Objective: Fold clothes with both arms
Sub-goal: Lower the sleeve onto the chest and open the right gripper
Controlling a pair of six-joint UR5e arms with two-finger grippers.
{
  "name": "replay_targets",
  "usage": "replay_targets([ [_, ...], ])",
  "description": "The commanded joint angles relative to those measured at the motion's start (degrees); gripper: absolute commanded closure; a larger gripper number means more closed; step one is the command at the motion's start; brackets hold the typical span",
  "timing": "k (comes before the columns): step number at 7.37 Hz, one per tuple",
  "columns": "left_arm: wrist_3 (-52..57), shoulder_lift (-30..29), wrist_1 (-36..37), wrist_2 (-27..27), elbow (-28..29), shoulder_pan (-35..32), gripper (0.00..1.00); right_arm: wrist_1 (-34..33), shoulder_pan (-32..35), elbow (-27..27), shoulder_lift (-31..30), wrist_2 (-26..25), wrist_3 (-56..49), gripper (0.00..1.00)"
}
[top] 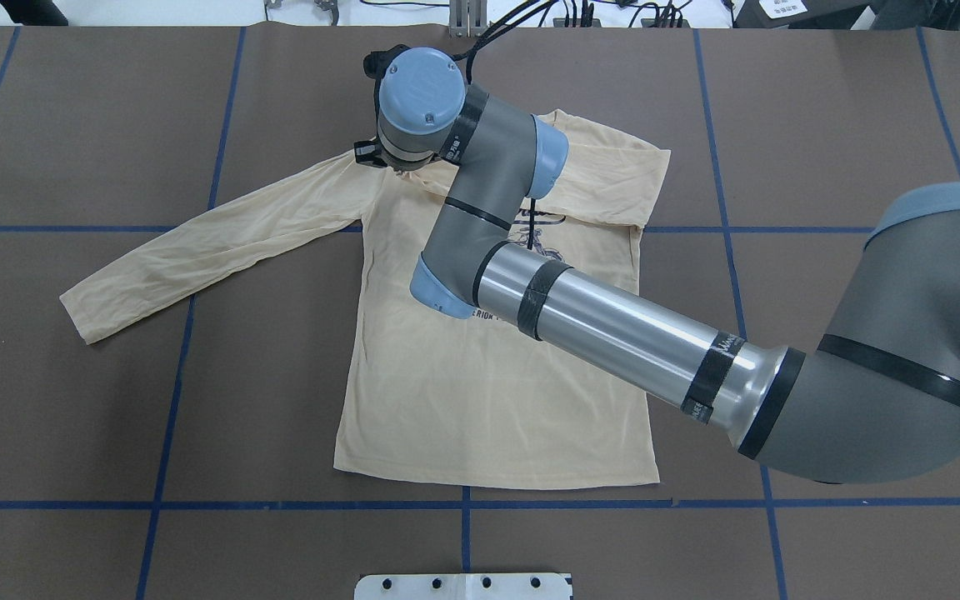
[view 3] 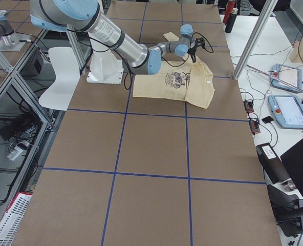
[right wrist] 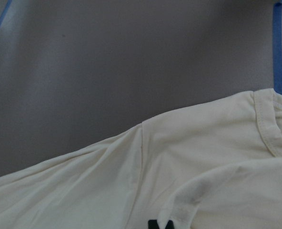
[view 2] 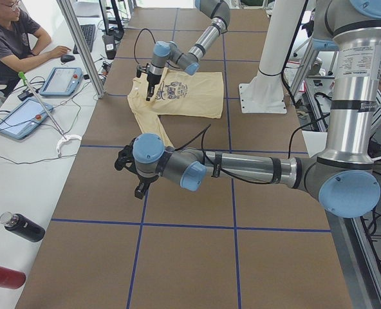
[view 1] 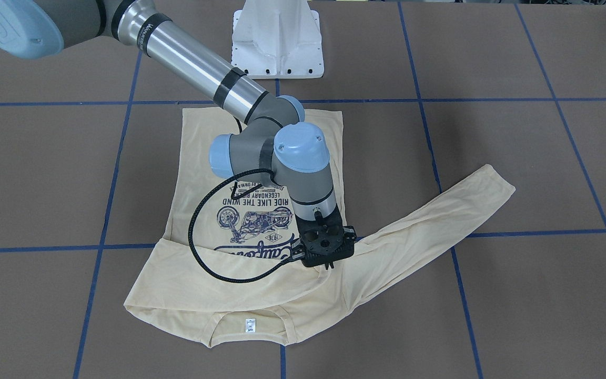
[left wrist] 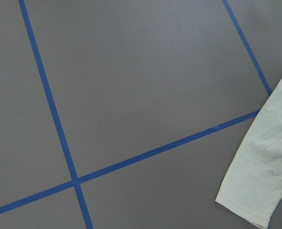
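Note:
The cream-yellow shirt (view 1: 203, 158) lies flat and print-up on the brown table, its collar away from the robot. One sleeve is folded across the chest; the other sleeve (top: 197, 246) stretches out straight to the robot's left. My right arm (top: 613, 325) reaches across the shirt. My right gripper (view 1: 329, 263) is down on the cloth at the shoulder where the folded sleeve ends, its tips close together on the fabric (right wrist: 203, 157). My left gripper (view 2: 131, 174) hovers over bare table near the outstretched cuff (left wrist: 255, 186); I cannot tell whether it is open or shut.
The white pedestal base (view 1: 276, 42) stands just behind the shirt's hem. Blue tape lines (top: 463, 504) grid the table. Beyond the far edge a person (view 2: 10, 38) sits at a desk with tablets (view 2: 60, 80). Two bottles (view 2: 23, 226) stand there.

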Motion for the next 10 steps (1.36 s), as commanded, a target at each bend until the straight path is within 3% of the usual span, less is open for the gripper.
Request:
replay_targets([
  [1,0.09,0.01,0.12,0.09,0.18,-0.02,0.01,1.67,-0.17,-0.18,0.79,-3.86,0.08,0.01],
  [6,-5.23,-1.04,-0.50,0.00,0.63,-0.02,0.01,0.81,0.09,0.52,0.79,-3.54,0.70,0.00],
  [8,-7.64,-1.48,-0.50,0.44,0.01,0.07,0.01,-13.70,1.22,10.74,-2.09,-0.22,0.70,0.00],
  [10,-14.10,-1.39,-4.42,1.22,-0.26,0.33,0.01,-26.74,3.51,20.52,-6.83,7.06,-0.70,0.00],
])
